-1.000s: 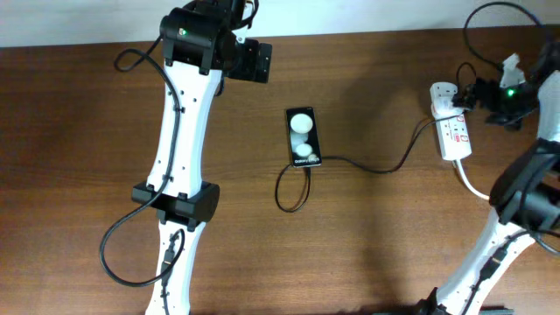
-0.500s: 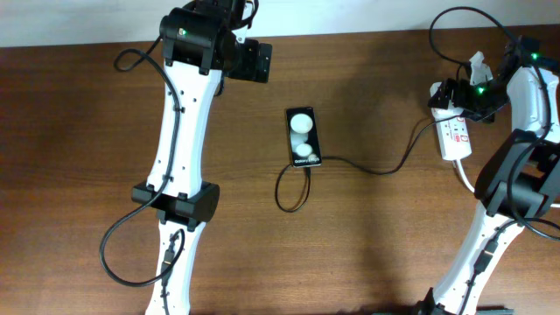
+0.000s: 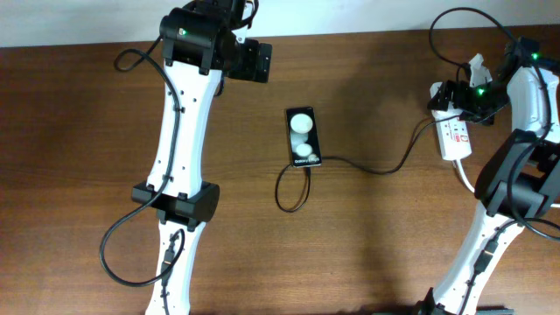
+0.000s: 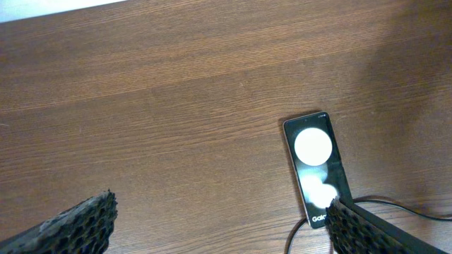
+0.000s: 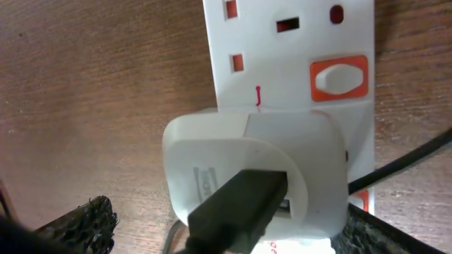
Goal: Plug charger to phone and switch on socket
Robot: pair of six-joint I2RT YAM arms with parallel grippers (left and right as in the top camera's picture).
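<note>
The black phone [image 3: 304, 136] lies screen up at the table's middle; it also shows in the left wrist view [image 4: 316, 166]. The thin black charger cable [image 3: 376, 168] meets the phone's near end, loops, and runs right to the white adapter [image 5: 254, 176]. The adapter is plugged into the white socket strip [image 3: 456, 137], also in the right wrist view [image 5: 289, 49], which has a red switch [image 5: 339, 76]. My right gripper [image 5: 233, 236] is open, with a finger on each side of the adapter. My left gripper [image 4: 222, 233] is open and empty, high above the table beyond the phone.
The strip's thick white cord [image 3: 472, 185] runs toward the table's near right by the right arm's base. The left arm [image 3: 179, 157] stretches along the table's left half. The table's far edge [image 3: 350, 35] meets a white wall.
Over the first half second my right gripper swung left and toward the far end of the strip, onto the adapter. Since then nothing has moved. The left arm has stayed still.
</note>
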